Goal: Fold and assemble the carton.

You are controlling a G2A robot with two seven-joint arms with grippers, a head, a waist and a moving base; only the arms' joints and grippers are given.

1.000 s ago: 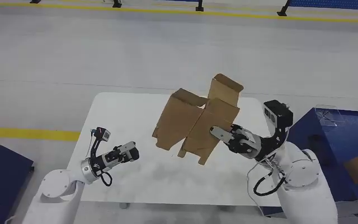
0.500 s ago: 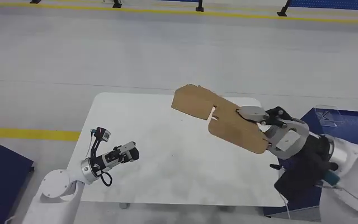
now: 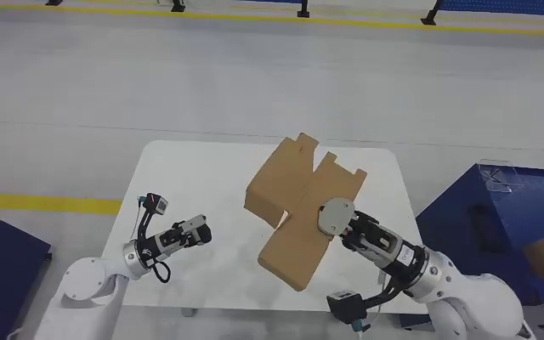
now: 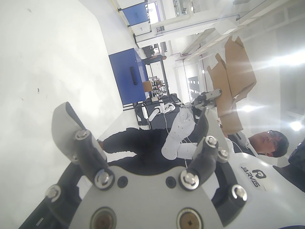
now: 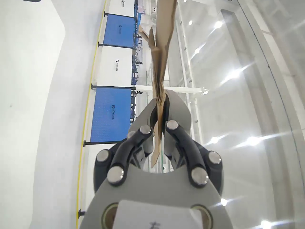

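The carton [image 3: 297, 200] is a flattened brown cardboard blank held up in the air over the right half of the white table [image 3: 187, 170]. My right gripper [image 3: 333, 218] is shut on it near its middle edge. In the right wrist view the carton [image 5: 165, 24] runs edge-on between the closed fingers of the right gripper [image 5: 160, 104]. My left gripper [image 3: 199, 231] stays well above the table's front left, well apart from the carton. In its own view the left gripper [image 4: 135, 122] is open and empty, with the carton [image 4: 236, 79] far off.
A blue cabinet [image 3: 484, 221] stands just past the table's right edge, and another blue block [image 3: 17, 255] sits at the far left. The left and middle of the tabletop are bare white surface.
The right arm swung the carton: partly opened over the table, then flat out toward the right edge, now back over the table's right middle. The left arm has not moved.
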